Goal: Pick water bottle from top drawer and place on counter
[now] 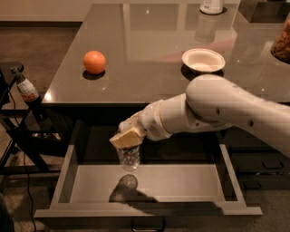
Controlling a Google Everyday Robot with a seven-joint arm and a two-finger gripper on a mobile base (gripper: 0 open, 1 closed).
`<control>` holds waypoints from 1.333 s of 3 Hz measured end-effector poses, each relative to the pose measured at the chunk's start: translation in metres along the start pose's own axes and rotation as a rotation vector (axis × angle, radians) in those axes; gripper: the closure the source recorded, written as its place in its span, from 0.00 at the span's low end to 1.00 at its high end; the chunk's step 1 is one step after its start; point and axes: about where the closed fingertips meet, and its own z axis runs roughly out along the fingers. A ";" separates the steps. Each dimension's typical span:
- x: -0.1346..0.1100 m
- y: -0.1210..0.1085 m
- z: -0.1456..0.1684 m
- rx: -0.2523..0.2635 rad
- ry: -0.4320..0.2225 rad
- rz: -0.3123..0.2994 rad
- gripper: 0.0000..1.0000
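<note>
The top drawer (149,209) stands pulled open below the counter (154,50), its pale grey bottom bare. My gripper (127,138) hangs over the left middle of the drawer, shut on the water bottle (129,158). The clear bottle hangs upright under the pale finger pads, its cap hidden by them. It is lifted clear of the drawer floor, where its shadow (124,183) lies. My white arm (217,108) reaches in from the right, across the counter's front edge.
An orange (94,61) sits on the counter's left part and a white bowl (203,60) at the right middle. A white container (211,6) stands at the far edge. A dark soda bottle (26,90) with red label rests on a black stand at the left.
</note>
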 end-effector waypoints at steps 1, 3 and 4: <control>-0.035 0.001 -0.021 0.020 0.030 -0.030 1.00; -0.080 0.000 -0.051 0.040 0.050 -0.089 1.00; -0.086 -0.004 -0.054 0.043 0.036 -0.091 1.00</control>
